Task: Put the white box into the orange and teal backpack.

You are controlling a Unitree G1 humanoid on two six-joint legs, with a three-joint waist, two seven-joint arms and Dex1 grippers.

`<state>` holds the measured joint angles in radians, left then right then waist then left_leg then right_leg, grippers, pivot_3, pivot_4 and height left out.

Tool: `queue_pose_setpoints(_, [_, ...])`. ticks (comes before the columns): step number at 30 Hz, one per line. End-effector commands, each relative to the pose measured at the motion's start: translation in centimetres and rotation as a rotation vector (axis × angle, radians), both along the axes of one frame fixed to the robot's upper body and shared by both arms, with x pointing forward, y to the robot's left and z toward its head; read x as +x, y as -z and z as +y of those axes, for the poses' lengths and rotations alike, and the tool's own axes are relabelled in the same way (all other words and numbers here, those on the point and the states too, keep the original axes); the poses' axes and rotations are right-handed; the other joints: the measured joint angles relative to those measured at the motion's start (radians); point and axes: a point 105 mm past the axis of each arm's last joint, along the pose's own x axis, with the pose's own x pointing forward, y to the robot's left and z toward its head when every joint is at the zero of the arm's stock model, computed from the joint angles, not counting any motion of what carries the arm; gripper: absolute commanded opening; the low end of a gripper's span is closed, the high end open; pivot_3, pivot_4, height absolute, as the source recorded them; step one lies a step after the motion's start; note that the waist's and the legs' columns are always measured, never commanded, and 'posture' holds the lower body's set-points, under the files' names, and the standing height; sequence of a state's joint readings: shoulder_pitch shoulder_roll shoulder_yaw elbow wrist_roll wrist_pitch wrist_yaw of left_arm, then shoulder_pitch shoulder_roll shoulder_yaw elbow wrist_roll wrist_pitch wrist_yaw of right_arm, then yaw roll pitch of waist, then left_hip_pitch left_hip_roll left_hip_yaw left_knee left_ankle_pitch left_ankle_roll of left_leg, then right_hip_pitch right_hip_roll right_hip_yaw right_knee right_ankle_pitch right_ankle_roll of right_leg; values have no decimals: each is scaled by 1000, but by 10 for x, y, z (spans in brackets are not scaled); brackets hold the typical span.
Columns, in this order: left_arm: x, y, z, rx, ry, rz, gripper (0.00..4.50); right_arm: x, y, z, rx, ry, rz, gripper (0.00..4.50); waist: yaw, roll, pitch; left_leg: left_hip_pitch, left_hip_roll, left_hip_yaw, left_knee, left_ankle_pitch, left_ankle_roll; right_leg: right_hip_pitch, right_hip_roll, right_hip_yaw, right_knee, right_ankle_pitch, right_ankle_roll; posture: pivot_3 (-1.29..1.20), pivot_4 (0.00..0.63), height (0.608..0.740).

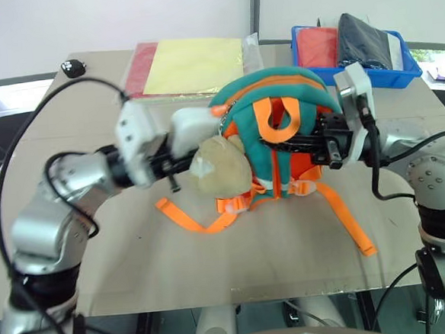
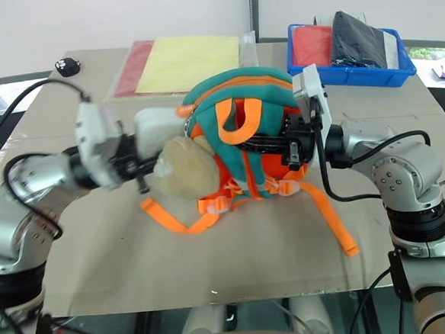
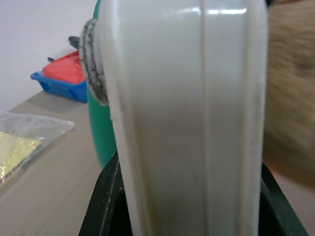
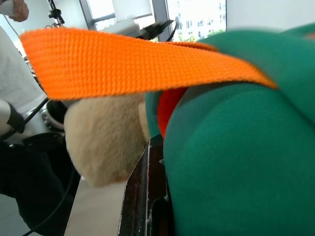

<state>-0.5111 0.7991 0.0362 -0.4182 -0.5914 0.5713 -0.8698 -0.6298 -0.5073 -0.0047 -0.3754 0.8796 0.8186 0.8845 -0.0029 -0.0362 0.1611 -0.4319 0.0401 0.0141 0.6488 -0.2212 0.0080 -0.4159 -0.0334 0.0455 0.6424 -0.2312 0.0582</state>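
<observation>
Cardboard-topped table: left tool grips smooth white box; right tool pinches fabric backpack.

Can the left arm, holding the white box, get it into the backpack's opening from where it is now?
Probably yes. The left end effector holds the white box right at the backpack's teal top, which the right end effector grips. The beige plush charm crowds the path just below.

My beige table carries the orange and teal backpack mid-table; folders and blue tray line its far edge.
</observation>
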Motion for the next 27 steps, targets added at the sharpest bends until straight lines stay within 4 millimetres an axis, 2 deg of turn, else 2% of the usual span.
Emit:
queue_pose_setpoints(1, [7, -1, -30, 59, 30, -34, 1126, -8, -4, 3, -13, 9, -82, 66, -6, 0, 0, 0, 0, 1, 0, 0, 0, 0, 0, 1, 0, 0, 0, 0, 150, 740])
queue_pose_setpoints(3, [15, 8, -36, 77, 22, 24, 1126, -7, 4, 2, -40, 41, -84, 66, -8, 0, 0, 0, 0, 1, 0, 0, 0, 0, 0, 1, 0, 0, 0, 0, 150, 740])
queue_pose_setpoints(4, [13, 11, -29, 71, 24, 79, 1126, -5, 10, 1, -65, 66, -75, 66, -11, 0, 0, 0, 0, 0, 0, 0, 0, 0, 0, 0, 0, 0, 0, 0, 150, 740])
queue_pose_setpoints(5, [12, 8, -19, 33, 8, 124, 2138, -2, 15, -1, -83, 93, -67, 0, -15, 0, 0, 0, 0, 0, 0, 0, 0, 0, 1, 0, 0, 0, 0, 0, 150, 740])
queue_pose_setpoints(6, [9, 4, -3, 1, -10, 167, 2410, 0, 19, -3, -96, 118, -59, 0, -18, 0, 0, 1, 1, 0, 0, 0, 0, 0, 1, 0, 0, 0, 0, 0, 150, 740])
queue_pose_setpoints(9, [-3, -11, 29, -148, -13, 306, 3708, 7, 23, -6, -97, 174, -55, 0, -35, 0, 0, 2, 3, -1, -1, 0, 0, 0, 2, 0, 1, -1, -1, 0, 150, 740])
queue_pose_setpoints(11, [-10, -13, 44, -211, -11, 402, 3708, 10, 24, -7, -93, 199, -55, 0, -33, 0, 0, 2, 3, -2, 0, 0, 0, 0, 2, -1, 2, -1, -1, 0, 150, 740])
queue_pose_setpoints(13, [-28, -13, 59, -256, 18, 530, 3708, 15, 24, -7, -88, 227, -54, 0, -35, 0, 0, 2, 2, -3, 1, 0, 0, 2, 2, -2, 1, -1, 0, 0, 150, 740])
queue_pose_setpoints(17, [-56, -14, 66, -361, 114, 731, 3708, 19, 22, -6, -72, 250, -57, 0, -29, -1, -1, 4, 1, -2, 2, 0, 0, 4, -1, -2, 1, -1, 0, 0, 150, 740])
queue_pose_setpoints(19, [-57, -2, 60, -389, 89, 781, 3708, 20, 21, -5, -71, 254, -63, 0, -25, -1, -1, 4, 1, -3, 2, 0, 0, 4, -2, -2, 1, -1, 0, 0, 150, 740])
queue_pose_setpoints(23, [-55, 17, 30, -407, 76, 812, 3708, 20, 18, -3, -65, 256, -69, 0, -11, -1, -1, 5, 1, -3, 2, 0, 0, 5, -2, -2, 2, -1, -1, 0, 150, 740])
queue_pose_setpoints(27, [-45, 32, 13, -409, 14, 803, 3708, 21, 14, -5, -46, 280, -73, 0, -10, -1, -1, 5, 1, -2, 2, 0, 0, 4, -1, -2, 2, 0, -1, 0, 150, 740])
